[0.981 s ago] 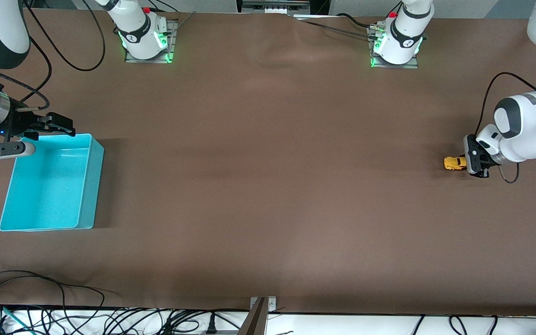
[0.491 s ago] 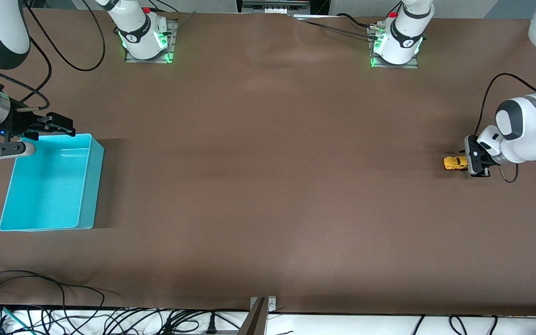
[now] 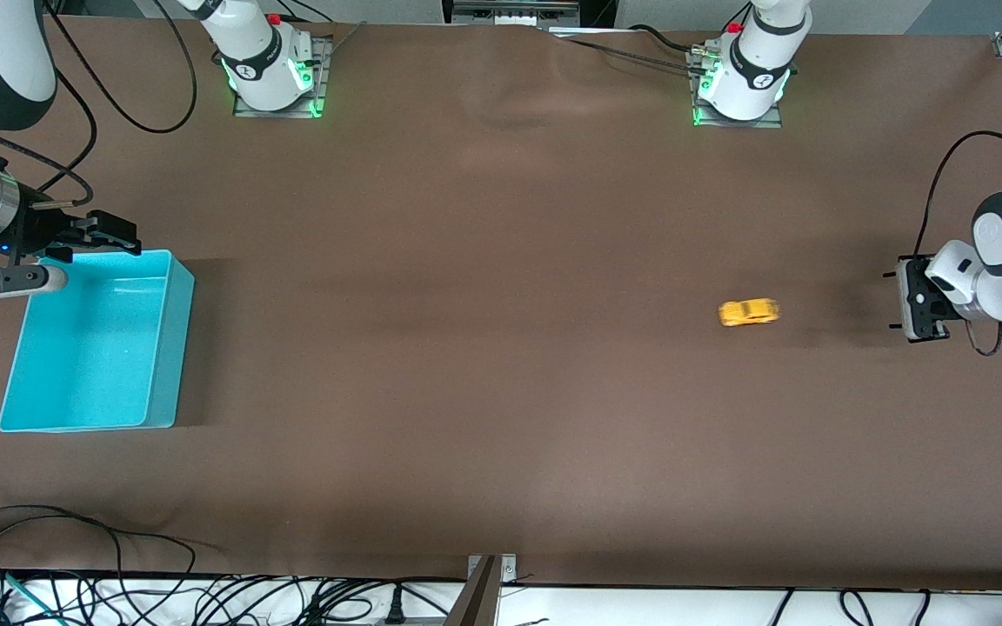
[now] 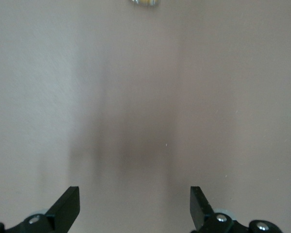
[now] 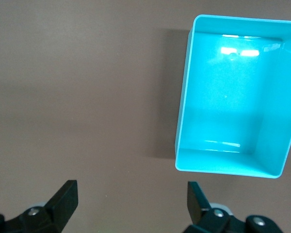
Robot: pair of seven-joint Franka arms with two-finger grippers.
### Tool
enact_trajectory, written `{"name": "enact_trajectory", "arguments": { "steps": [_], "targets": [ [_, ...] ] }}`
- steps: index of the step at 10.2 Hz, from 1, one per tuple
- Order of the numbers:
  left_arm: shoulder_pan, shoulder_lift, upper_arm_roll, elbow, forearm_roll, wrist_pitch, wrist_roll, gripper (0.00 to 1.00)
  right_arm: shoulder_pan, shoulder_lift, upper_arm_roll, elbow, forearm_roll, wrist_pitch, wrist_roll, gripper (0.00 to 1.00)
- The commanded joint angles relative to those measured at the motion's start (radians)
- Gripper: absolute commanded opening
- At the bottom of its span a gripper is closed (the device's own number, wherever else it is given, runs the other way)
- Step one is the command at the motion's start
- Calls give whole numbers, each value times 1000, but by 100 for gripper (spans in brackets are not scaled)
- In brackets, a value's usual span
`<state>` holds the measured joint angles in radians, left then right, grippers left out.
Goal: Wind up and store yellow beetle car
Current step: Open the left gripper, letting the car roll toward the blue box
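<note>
1. Yellow beetle car (image 3: 749, 312) sits free on the bench (image 3: 501, 391), between both arms, apparently wound and released.
2. Left end effector (image 3: 901, 306) gapes wide, empty.
3. Right end effector (image 3: 114, 233) waits wide over the turquoise bin (image 3: 166, 348); storing remains.

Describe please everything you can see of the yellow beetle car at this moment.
The yellow beetle car is a tiny yellow-orange toy with a rounded body. It looks smeared lengthwise, so its windows and wheels cannot be made out. It sits alone on the brown table, toward the left arm's end, with nothing touching it. The left gripper, jaws open, hangs apart from it. In the left wrist view only a sliver of the car shows at the frame's edge.
</note>
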<state>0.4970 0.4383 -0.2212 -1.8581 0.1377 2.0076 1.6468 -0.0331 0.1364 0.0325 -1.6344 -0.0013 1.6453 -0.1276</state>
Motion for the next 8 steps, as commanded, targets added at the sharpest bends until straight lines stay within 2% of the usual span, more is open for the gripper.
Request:
{"name": "enact_trajectory", "arguments": {
  "steps": [1,2,3,8],
  "targets": [
    [-3,-13,-76,87,-9,-129,-99,100,-4,6,-5,18,23,-4,-41,100],
    [-15,-12,-119,149,-1,-173,-148,100,-5,6,-6,19,23,-2,-64,100],
    [-58,-12,-128,186,-1,-202,-203,100,-8,6,-6,18,23,-2,-72,100],
    [-264,-12,-129,261,-1,-214,-361,100,-25,37,-5,16,23,-7,-75,100]
  ]
}}
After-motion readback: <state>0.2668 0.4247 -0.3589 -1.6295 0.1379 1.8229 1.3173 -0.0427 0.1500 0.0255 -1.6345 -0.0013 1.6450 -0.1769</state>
